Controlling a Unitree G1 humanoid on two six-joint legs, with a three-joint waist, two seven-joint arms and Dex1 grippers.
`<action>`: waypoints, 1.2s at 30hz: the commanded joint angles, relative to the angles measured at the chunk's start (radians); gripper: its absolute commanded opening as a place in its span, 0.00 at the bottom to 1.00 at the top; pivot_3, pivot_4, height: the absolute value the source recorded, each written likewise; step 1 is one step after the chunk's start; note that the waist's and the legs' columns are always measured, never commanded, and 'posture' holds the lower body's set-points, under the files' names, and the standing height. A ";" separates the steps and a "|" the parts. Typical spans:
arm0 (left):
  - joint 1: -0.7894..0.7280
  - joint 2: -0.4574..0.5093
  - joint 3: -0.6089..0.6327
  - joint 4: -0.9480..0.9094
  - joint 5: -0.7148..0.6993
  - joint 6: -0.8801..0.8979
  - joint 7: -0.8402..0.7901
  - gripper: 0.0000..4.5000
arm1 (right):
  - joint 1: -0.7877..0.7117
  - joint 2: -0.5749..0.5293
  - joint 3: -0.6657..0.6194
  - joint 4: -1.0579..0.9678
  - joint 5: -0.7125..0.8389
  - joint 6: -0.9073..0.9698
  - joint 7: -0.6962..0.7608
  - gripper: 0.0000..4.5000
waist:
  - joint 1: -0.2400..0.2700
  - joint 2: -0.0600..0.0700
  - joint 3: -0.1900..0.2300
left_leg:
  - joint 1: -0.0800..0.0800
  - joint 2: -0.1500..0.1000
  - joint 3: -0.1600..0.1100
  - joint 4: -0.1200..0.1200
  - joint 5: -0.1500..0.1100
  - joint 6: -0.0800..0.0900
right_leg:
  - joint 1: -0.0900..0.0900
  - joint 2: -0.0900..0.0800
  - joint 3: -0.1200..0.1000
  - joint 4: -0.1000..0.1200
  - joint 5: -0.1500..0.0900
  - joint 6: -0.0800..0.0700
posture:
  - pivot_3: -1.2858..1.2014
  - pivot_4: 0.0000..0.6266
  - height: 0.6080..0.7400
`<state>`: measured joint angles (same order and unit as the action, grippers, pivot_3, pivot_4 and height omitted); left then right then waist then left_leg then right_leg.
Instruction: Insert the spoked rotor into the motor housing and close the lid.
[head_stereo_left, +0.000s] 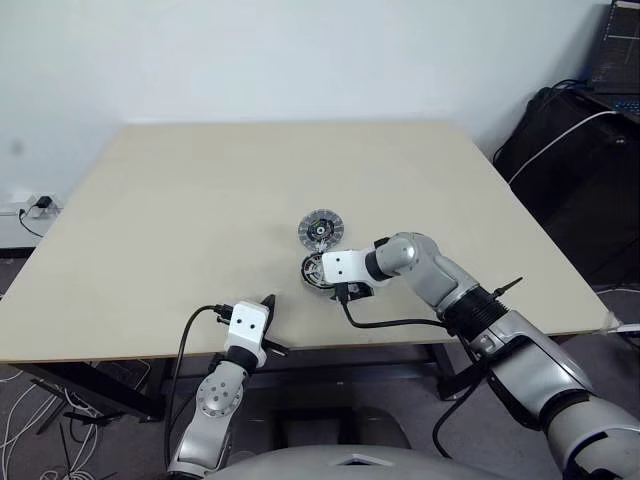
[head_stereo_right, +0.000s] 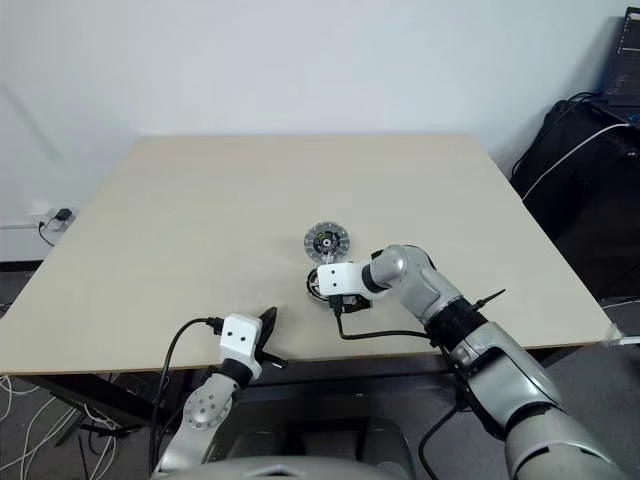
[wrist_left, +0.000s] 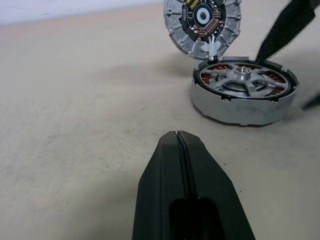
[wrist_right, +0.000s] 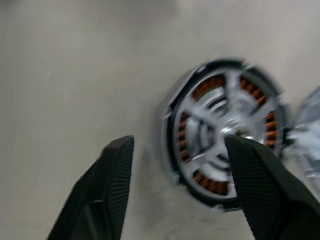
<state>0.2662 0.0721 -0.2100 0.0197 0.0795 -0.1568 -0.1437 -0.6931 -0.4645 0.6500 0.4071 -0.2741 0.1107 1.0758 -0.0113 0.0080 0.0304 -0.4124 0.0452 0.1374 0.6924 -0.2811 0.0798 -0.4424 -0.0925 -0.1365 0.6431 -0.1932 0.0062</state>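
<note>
The right gripper (wrist_right: 177, 170) hangs over the motor housing (wrist_left: 244, 91), jaws spread wide and holding nothing; the spoked rotor (wrist_left: 243, 80) already sits inside, over the copper windings. Just beyond the housing stands the lid (head_stereo_left: 320, 230), tilted up on edge, dark hub facing the robot, touching its rim. The left gripper (wrist_left: 178, 136) rests pinched together and empty, the bare table (head_stereo_left: 180, 220) between it and the housing.

A pale beige worktop (head_stereo_left: 200, 200) stands against a plain white wall (head_stereo_left: 250, 50). Past the worktop's far right corner sits a black bag (head_stereo_left: 570, 170) with a white cable (head_stereo_left: 555, 140) draped over it, and a dark screen (head_stereo_left: 618, 45) just above. Beyond the left edge, a wall socket (head_stereo_left: 35, 207) holds a black plug. Loose cables (head_stereo_left: 20, 420) lie on the floor under the near left corner.
</note>
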 joint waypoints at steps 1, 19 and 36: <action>-0.002 -0.012 -0.003 -0.027 -0.001 -0.017 0.010 0.00 | -0.046 0.009 -0.003 0.026 -0.022 -0.029 0.039 0.65 | 0.000 0.000 0.000 | 0.000 0.000 0.000 0.000 0.000 0.000 | 0.000 0.000 0.000 0.000 0.000 0.000 | 0.52 0.00 1.00; 0.012 -0.030 0.001 -0.024 0.000 -0.027 0.030 0.00 | -0.078 0.082 -0.013 0.150 -0.086 -0.049 0.025 0.56 | -0.002 0.001 -0.002 | 0.002 0.001 0.000 0.001 0.000 -0.002 | 0.002 -0.001 0.000 0.002 0.000 0.000 | 0.52 0.00 1.00; 0.005 -0.023 0.009 -0.023 -0.002 -0.028 0.033 0.00 | -0.047 0.097 -0.074 0.152 -0.052 0.018 -0.025 0.02 | -0.002 0.003 -0.003 | 0.003 0.001 0.000 0.002 0.002 -0.002 | 0.002 -0.004 0.000 0.002 0.003 0.000 | 0.52 0.00 1.00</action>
<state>0.2840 0.0506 -0.2041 0.0197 0.0788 -0.1632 -0.1107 -0.7437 -0.3605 0.6231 0.5732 -0.3334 0.0924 1.0858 -0.0136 0.0108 0.0277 -0.4099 0.0465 0.1372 0.6943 -0.2790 0.0783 -0.4403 -0.0962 -0.1370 0.6451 -0.1904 0.0057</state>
